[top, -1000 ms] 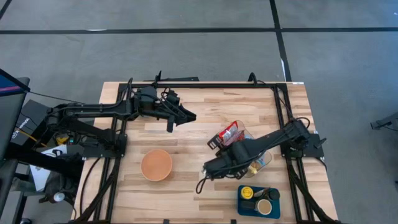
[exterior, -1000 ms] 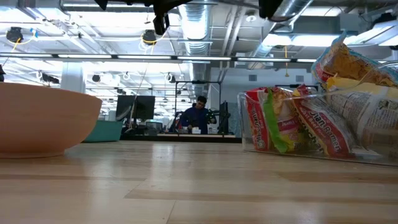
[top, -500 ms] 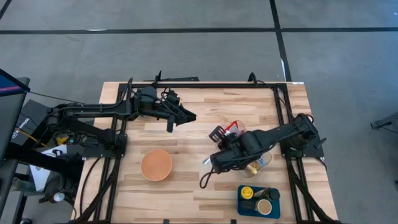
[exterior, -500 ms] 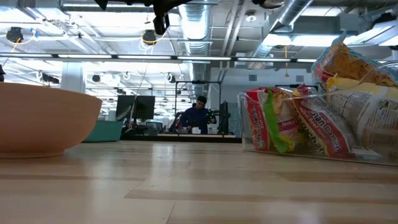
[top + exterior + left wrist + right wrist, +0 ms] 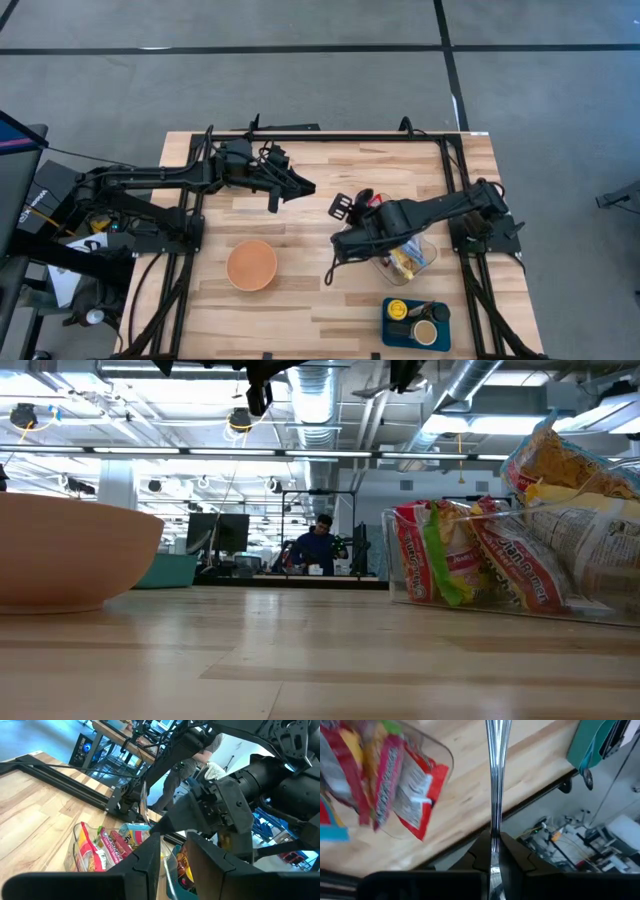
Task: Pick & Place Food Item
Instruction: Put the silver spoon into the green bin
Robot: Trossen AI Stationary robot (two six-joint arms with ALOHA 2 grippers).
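Right gripper [image 5: 492, 851] clamped tight on a foil food packet [image 5: 495, 780], long axis running straight out ahead of the fingers. Gripper hangs above mid-table, right arm stretched in from the right edge. Clear tub of food packets [image 5: 405, 258] sits just beside it, toward the right edge; orange bowl [image 5: 251, 265] lies opposite, toward the left. Left gripper [image 5: 303, 187] waits near the far edge, jaws narrow, empty.
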